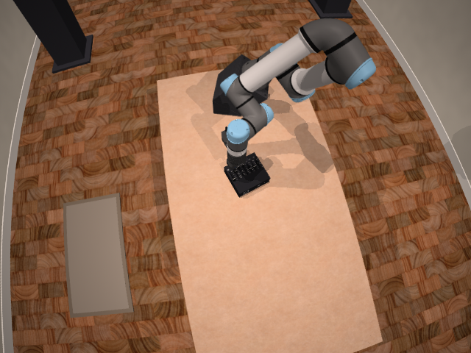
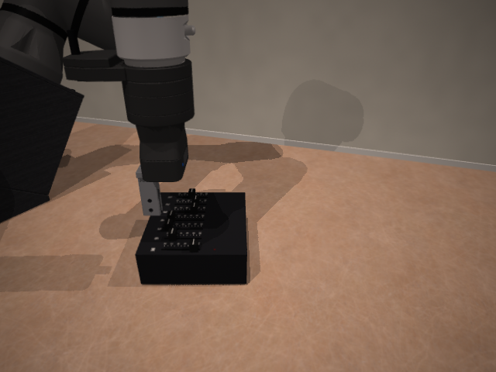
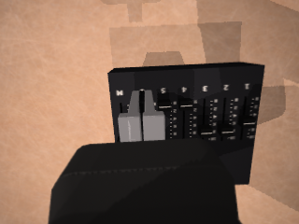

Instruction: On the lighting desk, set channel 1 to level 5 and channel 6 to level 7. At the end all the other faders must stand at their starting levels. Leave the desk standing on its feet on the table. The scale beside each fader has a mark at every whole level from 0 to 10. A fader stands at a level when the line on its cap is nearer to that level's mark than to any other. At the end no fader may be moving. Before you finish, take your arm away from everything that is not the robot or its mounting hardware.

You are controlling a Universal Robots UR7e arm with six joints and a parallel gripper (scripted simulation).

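The black lighting desk stands flat on the tan table. In the wrist view its lanes read M, then 5, 4, 3, 2, 1 from left to right. The caps of channel 5 and channel 4 sit high. The caps of channel 3 and channel 2 sit low, and the cap of channel 1 sits a little above them. My gripper is shut and points down over the lane between M and 5, low at the desk's top face. It hides that lane's cap.
The arm's dark base block stands behind the desk on the table. A grey mat lies on the floor to the left of the table. Black posts stand at the back.
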